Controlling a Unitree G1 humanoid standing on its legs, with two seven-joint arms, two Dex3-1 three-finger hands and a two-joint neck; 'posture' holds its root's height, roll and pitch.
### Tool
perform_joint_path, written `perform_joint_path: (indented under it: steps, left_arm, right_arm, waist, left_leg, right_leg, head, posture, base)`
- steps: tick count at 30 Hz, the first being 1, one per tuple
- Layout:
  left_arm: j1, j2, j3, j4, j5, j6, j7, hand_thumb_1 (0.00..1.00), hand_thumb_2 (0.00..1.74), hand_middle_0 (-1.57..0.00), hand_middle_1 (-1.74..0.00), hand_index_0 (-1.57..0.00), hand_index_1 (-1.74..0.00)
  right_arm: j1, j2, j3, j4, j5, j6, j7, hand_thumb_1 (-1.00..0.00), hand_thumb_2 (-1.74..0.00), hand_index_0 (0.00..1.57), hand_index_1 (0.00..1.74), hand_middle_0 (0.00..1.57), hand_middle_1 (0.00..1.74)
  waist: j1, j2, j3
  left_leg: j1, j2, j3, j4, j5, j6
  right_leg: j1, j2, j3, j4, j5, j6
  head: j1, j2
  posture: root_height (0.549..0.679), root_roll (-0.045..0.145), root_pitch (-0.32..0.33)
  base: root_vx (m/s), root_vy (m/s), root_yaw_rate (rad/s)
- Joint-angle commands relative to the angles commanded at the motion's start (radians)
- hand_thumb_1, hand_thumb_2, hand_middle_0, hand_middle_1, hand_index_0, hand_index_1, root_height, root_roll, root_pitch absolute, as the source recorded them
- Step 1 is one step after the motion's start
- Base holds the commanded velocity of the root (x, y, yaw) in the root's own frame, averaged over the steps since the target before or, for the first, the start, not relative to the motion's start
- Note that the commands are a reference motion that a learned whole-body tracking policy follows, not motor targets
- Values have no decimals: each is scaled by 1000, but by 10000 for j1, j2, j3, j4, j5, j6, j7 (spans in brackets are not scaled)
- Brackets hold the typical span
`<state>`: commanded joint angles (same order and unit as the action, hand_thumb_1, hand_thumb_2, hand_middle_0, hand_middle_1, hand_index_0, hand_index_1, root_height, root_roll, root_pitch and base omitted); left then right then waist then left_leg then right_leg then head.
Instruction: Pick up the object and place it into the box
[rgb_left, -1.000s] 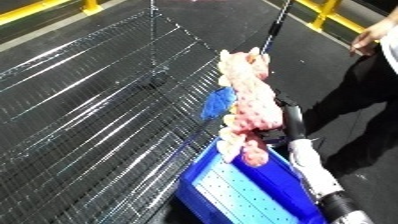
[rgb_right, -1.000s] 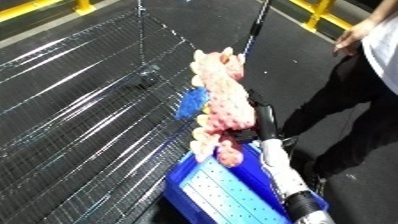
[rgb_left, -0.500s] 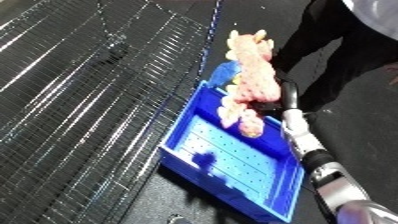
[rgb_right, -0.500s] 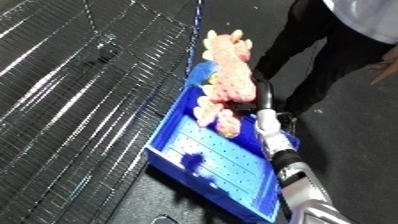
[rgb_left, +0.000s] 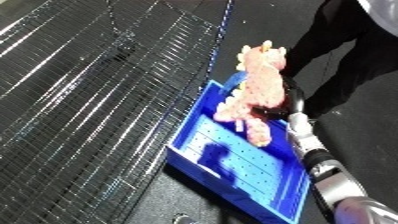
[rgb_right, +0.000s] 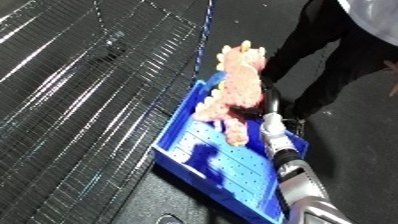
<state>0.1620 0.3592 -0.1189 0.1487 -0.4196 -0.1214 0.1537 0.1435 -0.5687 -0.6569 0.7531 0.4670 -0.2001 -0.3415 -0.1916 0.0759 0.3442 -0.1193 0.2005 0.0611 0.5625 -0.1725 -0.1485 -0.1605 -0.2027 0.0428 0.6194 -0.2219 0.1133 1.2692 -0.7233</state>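
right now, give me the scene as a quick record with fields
held object: pink plush toy, hanging over the bin
holder: right hand, fingers curled round the toy
bin: blue bin, open, nothing else visible inside
toy vs bin: above the far end, not yet lying on the bottom
left hand: not in view
surroundings: wire mesh surface left of the bin

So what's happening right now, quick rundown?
Right hand shut on pink plush toy, held above blue bin. Left hand not in view. Nothing blocking the bin.

A silvery wire mesh surface (rgb_left: 80, 100) lies left, on dark floor (rgb_left: 71, 205).
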Motion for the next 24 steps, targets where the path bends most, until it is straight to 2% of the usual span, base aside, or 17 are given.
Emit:
perform_joint_path:
  steps: [11,14,24]
  left_arm:
    - [301,-144,263,-40,-25,58,15,1000,1740,-1570,-1740,-1570,-1740]
    - [371,-198,351,-28,-26,99,7,1000,1740,-1570,-1740,-1570,-1740]
    - [512,-358,634,-240,-30,270,-38,1000,1740,-1570,-1740,-1570,-1740]
  right_arm:
    - [-157,306,643,-1146,-500,110,-4,0,0,0,0,0,0]
    - [-176,384,816,-1585,-569,66,142,0,0,0,0,0,0]
    - [-218,1161,1741,-4221,-506,-151,956,0,0,0,0,0,0]
  waist:
    - [272,-77,40]
    - [337,-103,74]
    - [565,-247,153]
  left_leg:
    - [11,-20,-46,-101,45,5]
    - [0,-25,-64,-93,55,5]
    - [-7,-25,-92,-149,137,2]
  right_leg:
    - [83,-22,-85,-33,2,43]
    - [79,-30,-99,0,-5,47]
    - [57,-57,-126,69,-60,56]
  head:
    - [-432,128]
    - [-744,198]
    - [-2403,468]
  posture:
    - [650,56,-192]
    - [649,54,-192]
    - [648,52,-194]
  base:
    - [2,2,43]
    - [-2,4,38]
    - [-1,4,38]
